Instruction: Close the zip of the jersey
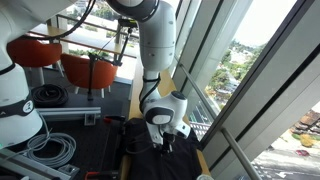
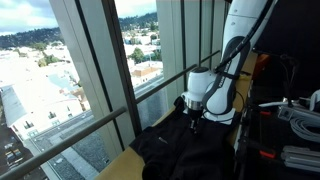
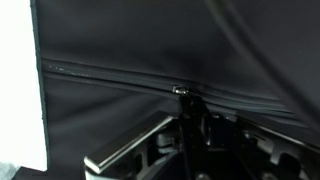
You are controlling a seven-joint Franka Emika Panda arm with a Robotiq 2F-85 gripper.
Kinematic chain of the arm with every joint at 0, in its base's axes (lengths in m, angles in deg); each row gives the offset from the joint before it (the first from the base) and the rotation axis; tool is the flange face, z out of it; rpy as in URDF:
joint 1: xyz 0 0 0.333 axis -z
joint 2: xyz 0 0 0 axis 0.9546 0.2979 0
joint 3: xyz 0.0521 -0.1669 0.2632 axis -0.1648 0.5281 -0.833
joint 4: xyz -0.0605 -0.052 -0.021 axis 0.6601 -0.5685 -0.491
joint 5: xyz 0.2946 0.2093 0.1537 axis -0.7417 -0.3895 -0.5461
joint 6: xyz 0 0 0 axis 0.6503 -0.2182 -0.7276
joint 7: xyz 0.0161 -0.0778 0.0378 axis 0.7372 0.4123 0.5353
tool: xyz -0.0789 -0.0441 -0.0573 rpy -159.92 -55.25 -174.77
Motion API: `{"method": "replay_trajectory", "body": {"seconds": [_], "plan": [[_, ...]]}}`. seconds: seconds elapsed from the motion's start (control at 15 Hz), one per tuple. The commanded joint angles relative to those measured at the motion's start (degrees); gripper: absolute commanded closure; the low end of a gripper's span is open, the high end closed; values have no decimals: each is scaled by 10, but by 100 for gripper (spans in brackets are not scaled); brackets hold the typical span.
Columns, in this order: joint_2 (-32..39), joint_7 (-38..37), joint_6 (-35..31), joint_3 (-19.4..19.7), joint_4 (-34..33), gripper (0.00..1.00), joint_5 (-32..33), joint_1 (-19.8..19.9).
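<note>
The black jersey (image 3: 120,40) fills the wrist view, and it lies rumpled on the table in both exterior views (image 1: 143,150) (image 2: 180,152). The zip (image 3: 100,75) runs as a thin line from the left edge to a small metal slider (image 3: 180,90). Left of the slider the zip looks joined. To its right the fabric parts into a fold. My gripper (image 3: 186,103) points down onto the jersey, with its fingers pressed together right at the slider. It also shows in both exterior views (image 1: 163,141) (image 2: 195,119).
Tall window frames and a railing (image 1: 215,110) run close beside the table. A coiled grey cable (image 1: 55,150) and a white robot base (image 1: 15,100) stand on the other side. Orange chairs (image 1: 85,68) are behind. Cables (image 2: 300,115) lie beside the jersey.
</note>
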Motion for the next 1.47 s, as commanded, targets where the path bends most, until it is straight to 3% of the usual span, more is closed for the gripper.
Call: {"method": "replay_trajectory", "body": {"seconds": [0.0,1.4], "plan": [[-21,-23,-8,1,21,98,19,-23],[-9,-33,-2,0,7,98,25,-76]]}}
